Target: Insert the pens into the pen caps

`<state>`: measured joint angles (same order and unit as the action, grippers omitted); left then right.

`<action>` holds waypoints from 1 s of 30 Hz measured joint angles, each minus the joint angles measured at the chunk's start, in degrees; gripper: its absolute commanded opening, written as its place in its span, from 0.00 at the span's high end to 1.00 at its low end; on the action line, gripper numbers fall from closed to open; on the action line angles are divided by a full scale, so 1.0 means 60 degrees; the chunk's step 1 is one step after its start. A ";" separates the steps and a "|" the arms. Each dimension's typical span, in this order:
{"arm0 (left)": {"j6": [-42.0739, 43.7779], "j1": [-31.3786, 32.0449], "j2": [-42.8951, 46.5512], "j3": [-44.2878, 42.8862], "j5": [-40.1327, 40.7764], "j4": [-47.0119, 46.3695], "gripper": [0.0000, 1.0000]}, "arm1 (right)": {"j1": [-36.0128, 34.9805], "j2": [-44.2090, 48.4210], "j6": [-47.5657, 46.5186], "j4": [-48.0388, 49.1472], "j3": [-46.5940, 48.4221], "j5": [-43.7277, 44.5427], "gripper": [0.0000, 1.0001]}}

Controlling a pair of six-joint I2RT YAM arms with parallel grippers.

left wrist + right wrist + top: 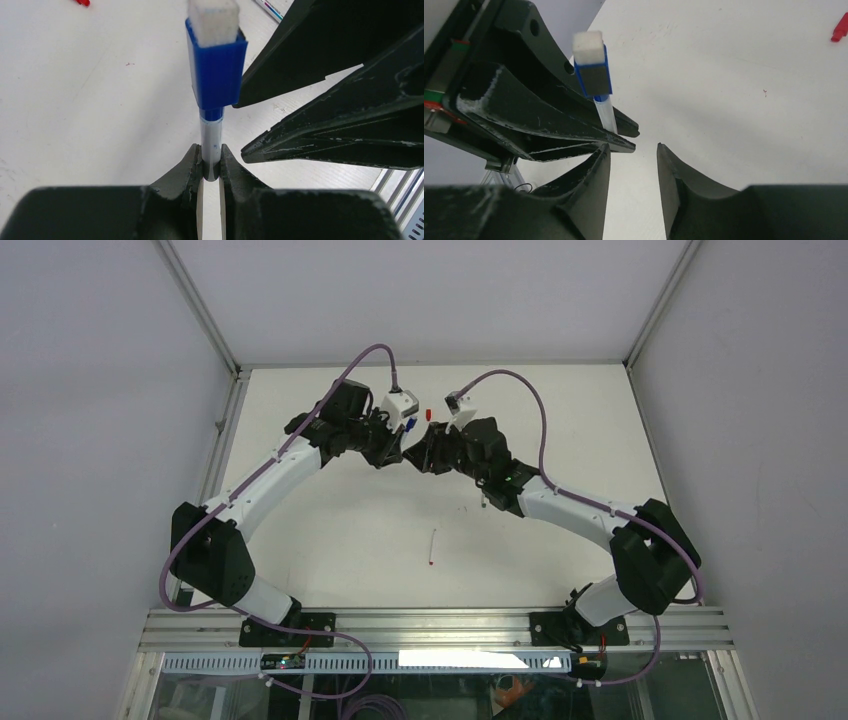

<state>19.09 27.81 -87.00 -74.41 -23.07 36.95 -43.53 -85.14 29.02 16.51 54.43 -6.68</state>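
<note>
pen [210,142], blue cap [216,70] on | left gripper [210,162] clenched on pen | right gripper [633,160] partly open

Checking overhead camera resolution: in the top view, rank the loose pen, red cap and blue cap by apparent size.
1. loose pen, largest.
2. red cap and blue cap: tiny, alike, unranked; the blue one sits on the held pen in the left claw, nearer the camera.
</note>
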 measured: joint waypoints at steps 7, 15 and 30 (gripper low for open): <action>0.0000 0.0000 0.0000 0.0000 -0.0004 -0.0113 1.00 | 0.0011 -0.0007 0.0011 -0.0073 -0.0044 -0.0047 0.49; 0.0000 0.0000 -0.0040 -0.0033 -0.0062 -0.0120 1.00 | 0.0149 0.0321 0.0200 0.0681 -0.0987 0.0011 0.33; -0.0004 0.0000 -0.0160 -0.0055 -0.0386 -0.0131 1.00 | 0.0678 0.0943 0.0423 0.2586 -0.1330 0.0470 0.41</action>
<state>19.07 27.81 -87.96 -74.74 -25.39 36.16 -39.46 -79.48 31.55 32.03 46.46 -3.86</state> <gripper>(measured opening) 0.123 0.610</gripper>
